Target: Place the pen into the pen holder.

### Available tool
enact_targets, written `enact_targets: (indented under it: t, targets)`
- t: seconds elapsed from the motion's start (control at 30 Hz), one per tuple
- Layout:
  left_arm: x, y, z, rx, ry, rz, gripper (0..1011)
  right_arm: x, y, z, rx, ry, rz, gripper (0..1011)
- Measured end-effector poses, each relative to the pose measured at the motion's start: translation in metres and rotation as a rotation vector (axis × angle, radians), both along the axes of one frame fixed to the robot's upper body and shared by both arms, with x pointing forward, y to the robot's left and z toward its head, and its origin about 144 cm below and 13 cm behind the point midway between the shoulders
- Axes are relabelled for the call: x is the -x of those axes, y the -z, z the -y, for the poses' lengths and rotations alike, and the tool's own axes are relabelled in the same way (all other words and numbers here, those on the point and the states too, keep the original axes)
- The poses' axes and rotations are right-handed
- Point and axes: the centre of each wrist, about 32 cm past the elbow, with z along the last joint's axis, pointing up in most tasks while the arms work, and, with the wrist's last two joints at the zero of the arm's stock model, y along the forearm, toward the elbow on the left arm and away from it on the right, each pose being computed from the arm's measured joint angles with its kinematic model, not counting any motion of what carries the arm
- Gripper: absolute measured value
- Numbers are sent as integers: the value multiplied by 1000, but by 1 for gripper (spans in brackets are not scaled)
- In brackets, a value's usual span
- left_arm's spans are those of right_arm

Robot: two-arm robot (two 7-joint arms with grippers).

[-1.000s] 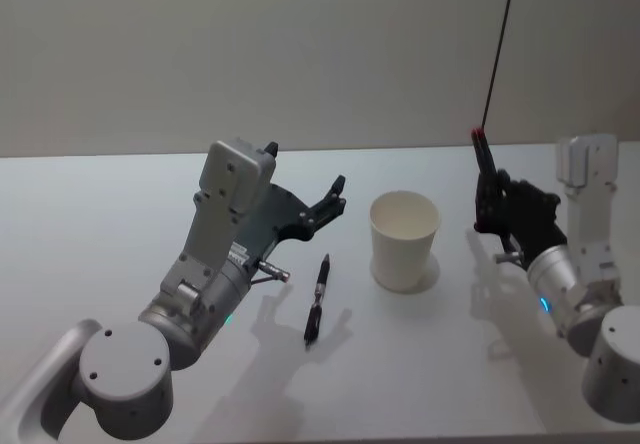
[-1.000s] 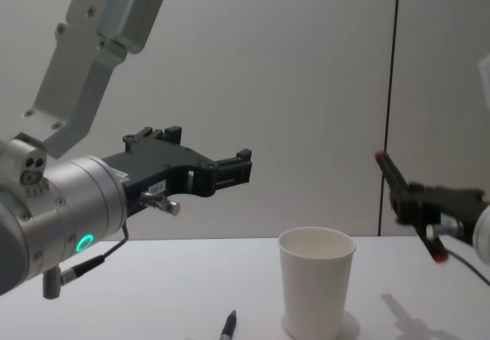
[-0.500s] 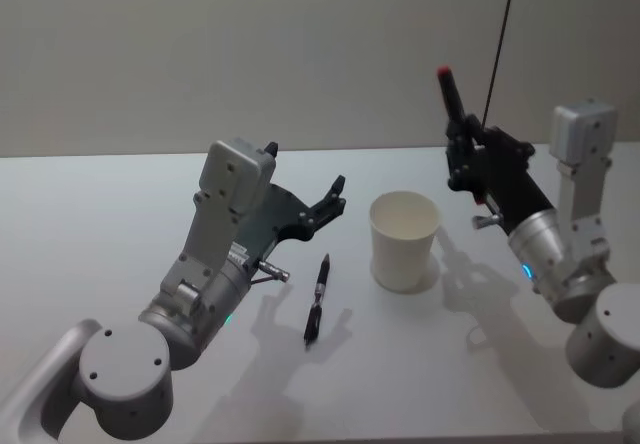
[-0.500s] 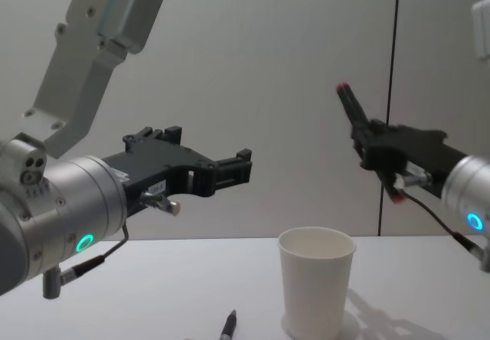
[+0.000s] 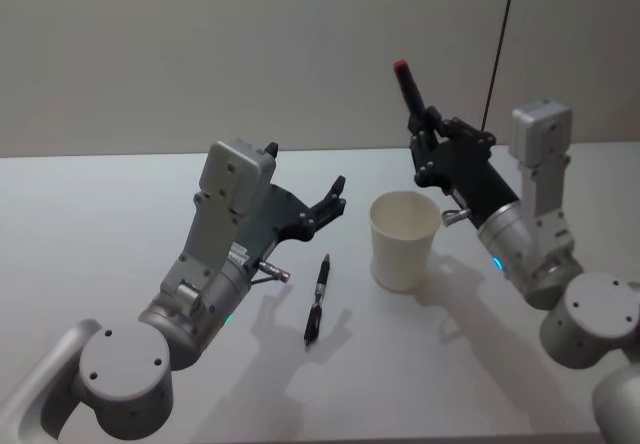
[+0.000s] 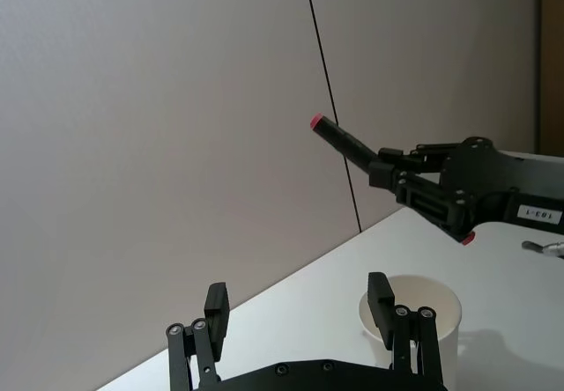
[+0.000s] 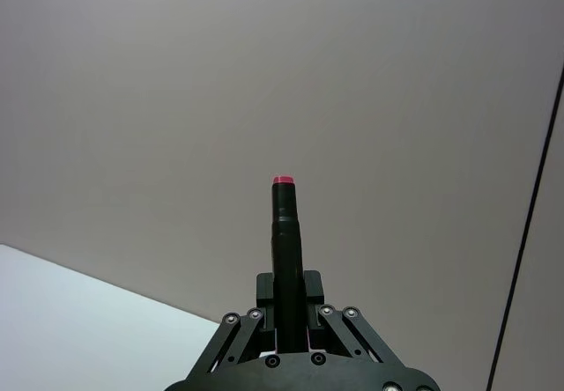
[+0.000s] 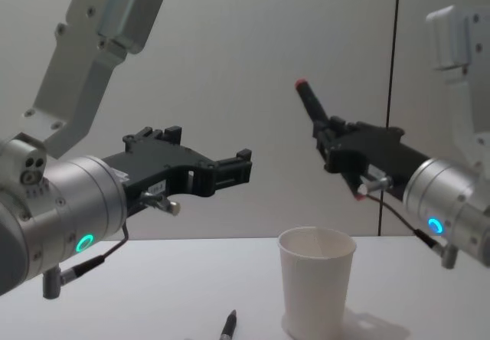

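Observation:
A black pen with a red end point(image 5: 408, 89) point(image 8: 310, 102) sticks up tilted from my right gripper point(image 5: 425, 149) point(image 8: 331, 141), which is shut on it. It hangs above the far right side of the pen holder point(image 5: 404, 241) point(image 8: 315, 279), a white paper cup standing upright on the table. My right wrist view shows the held pen point(image 7: 285, 232) rising between the fingers point(image 7: 261, 287). A second dark pen point(image 5: 317, 299) point(image 8: 227, 326) lies flat on the table left of the cup. My left gripper point(image 5: 335, 196) point(image 6: 300, 307) hovers open above that lying pen.
The white table point(image 5: 100, 214) runs wide to the left and in front of the cup. Behind it a plain wall carries a thin dark vertical cable point(image 5: 500, 34) at the right. My left arm's big body point(image 5: 215, 264) occupies the near left.
My right arm has swung left and upward with the pen, from low at the cup's right to above the cup. The left arm and the lying pen have not moved.

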Motion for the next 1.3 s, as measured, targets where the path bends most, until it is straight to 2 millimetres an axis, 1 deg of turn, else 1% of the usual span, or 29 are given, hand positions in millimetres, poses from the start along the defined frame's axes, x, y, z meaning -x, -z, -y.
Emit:
enact_targets:
  t: [0.43,1.0,1.1,1.17,1.3]
  targets:
    - [0,0,0,0,0,0,1003,-14,20,-10,39,-44,-10,182]
    - [0,0,0,0,0,0,1003,-28,36,-17,64,-74,-28,187]
    - [0,0,0,0,0,0,1003,-30,38,-18,67,-77,-30,249]
    - [0,0,0,0,0,0,1003,-31,40,-18,68,-78,-33,325]
    - [0,0,0,0,0,0,1003,-33,41,-19,69,-80,-34,443]
